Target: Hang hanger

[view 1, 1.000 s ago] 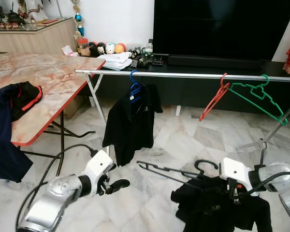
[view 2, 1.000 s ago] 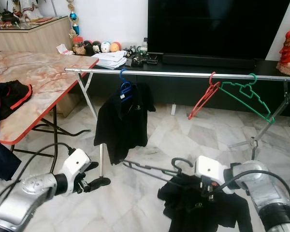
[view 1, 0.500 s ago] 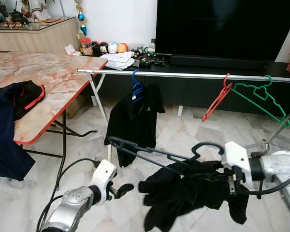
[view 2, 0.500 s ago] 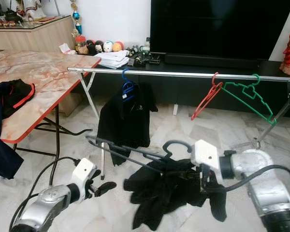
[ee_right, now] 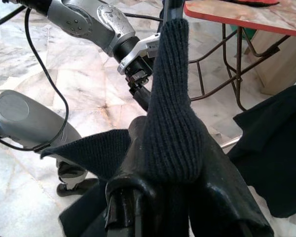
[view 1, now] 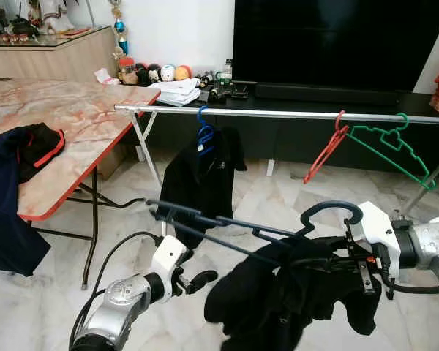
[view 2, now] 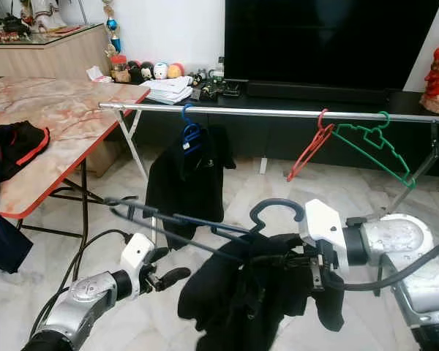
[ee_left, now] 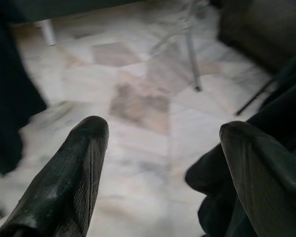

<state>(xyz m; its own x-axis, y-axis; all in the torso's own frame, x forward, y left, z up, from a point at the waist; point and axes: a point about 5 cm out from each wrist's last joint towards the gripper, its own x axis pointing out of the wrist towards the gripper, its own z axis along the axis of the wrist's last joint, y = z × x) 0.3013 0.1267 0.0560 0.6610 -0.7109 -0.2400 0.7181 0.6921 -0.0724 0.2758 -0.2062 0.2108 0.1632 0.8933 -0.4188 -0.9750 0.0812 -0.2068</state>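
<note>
A black television (view 1: pixel 336 40) fills the upper right of the head view, above a dark low cabinet (view 1: pixel 314 131). At left stands a marble-patterned desk (view 1: pixel 66 117) with a red edge, dark clothing (view 1: pixel 14 183) draped over its near corner. A silver clothes rail (view 1: pixel 278 114) crosses the middle of the frame, carrying a black shirt on a blue hanger (view 1: pixel 203 135) at centre-left, and a red hanger (view 1: pixel 323 150) and a green hanger (view 1: pixel 391 146) at right, both empty. Below the rail, in the lower right, the right pincer (view 1: pixel 366 267) is clenched on a black garment (view 1: pixel 278 292) fitted on a dark hanger (view 1: pixel 234 230), whose hook (view 1: pixel 329 212) curves up just beside the pincer while its bar reaches toward centre-left. The hanger is held well below the rail, over the marble floor (view 1: pixel 278 197). In the lower left, the left pincer (view 1: pixel 201 278) hangs low with its fingers spread apart, grasping nothing; its wrist view shows the two black fingertips (ee_left: pixel 79 168) separated over the floor.
</note>
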